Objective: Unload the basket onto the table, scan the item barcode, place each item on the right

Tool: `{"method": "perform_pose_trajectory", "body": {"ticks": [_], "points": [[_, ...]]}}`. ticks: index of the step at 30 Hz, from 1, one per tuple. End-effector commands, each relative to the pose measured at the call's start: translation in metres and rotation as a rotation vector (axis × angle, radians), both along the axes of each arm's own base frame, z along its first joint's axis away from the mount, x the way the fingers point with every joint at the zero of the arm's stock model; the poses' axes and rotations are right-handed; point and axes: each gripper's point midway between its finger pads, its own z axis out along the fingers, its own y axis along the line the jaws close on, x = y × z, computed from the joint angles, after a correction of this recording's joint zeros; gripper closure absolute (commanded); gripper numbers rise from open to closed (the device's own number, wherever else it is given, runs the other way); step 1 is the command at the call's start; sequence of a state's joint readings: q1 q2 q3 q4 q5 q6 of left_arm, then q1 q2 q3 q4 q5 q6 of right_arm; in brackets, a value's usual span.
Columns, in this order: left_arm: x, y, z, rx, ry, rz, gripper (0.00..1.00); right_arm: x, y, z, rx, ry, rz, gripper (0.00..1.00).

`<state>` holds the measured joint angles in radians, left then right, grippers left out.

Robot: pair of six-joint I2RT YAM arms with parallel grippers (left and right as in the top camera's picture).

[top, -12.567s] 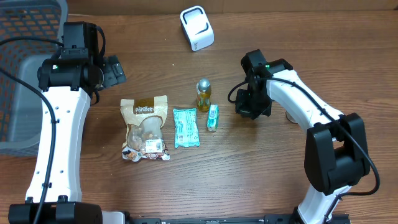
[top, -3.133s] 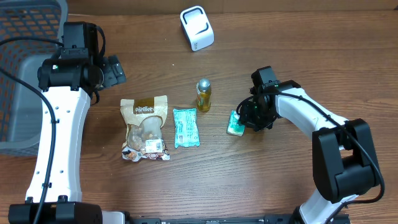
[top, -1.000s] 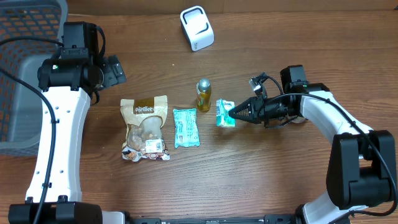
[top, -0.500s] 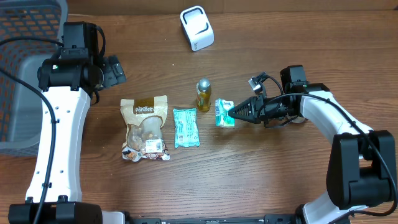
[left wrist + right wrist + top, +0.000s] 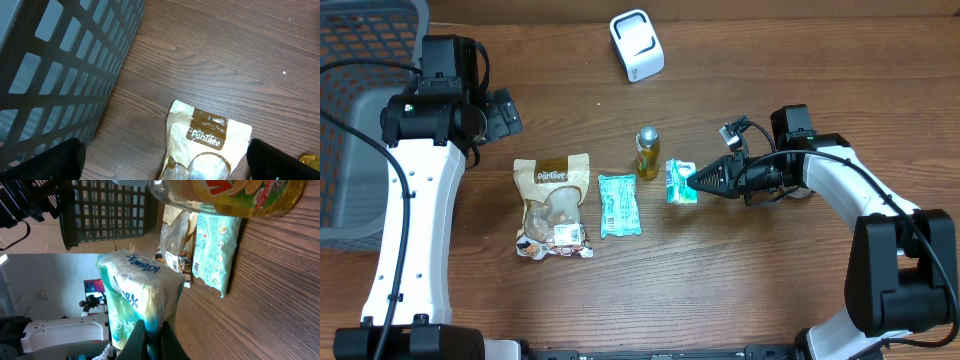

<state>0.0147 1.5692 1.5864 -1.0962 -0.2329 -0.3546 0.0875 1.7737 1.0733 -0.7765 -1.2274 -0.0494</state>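
The right gripper (image 5: 693,182) is closed tight on the edge of the tissue pack (image 5: 680,182), which sits at mid-frame, just right of and below the bottle (image 5: 647,152). The pack is held clear of the bench (image 5: 740,290). Left of it lie a green packet (image 5: 619,204) and a snack bag (image 5: 553,205). The white scanner (image 5: 637,45) stands at the top centre, well apart from the pack. The left gripper (image 5: 503,112) hangs wide, holding nothing, beside the basket (image 5: 360,60) at upper left.
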Motion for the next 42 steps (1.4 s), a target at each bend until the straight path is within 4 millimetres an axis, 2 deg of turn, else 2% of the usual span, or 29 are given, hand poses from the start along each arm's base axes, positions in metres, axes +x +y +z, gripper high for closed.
{"method": "perform_pose_trajectory", "body": {"ticks": [1, 13, 20, 37, 39, 42], "points": [[0.0, 0.001, 0.003, 0.02, -0.002, -0.02, 0.0, 0.003, 0.002, 0.016, 0.028, -0.056, 0.01, 0.96], [0.0, 0.001, 0.003, 0.021, -0.002, -0.019, 0.01, 0.003, 0.002, 0.016, 0.028, -0.056, 0.01, 0.96], [0.0, 0.001, 0.003, 0.02, -0.002, -0.02, 0.0, 0.003, 0.002, 0.016, 0.028, -0.056, 0.01, 0.9], [0.0, 0.001, 0.003, 0.02, -0.002, -0.02, 0.01, 0.003, 0.002, 0.015, 0.026, -0.056, 0.01, 0.96], [0.0, 0.001, 0.003, 0.02, -0.002, -0.02, 0.01, 0.004, 0.001, 0.01, -0.005, -0.058, 0.005, 0.95], [0.0, 0.001, 0.003, 0.021, -0.002, -0.02, 0.0, 0.008, -0.007, -0.008, -0.121, -0.051, -0.02, 0.91]]}}
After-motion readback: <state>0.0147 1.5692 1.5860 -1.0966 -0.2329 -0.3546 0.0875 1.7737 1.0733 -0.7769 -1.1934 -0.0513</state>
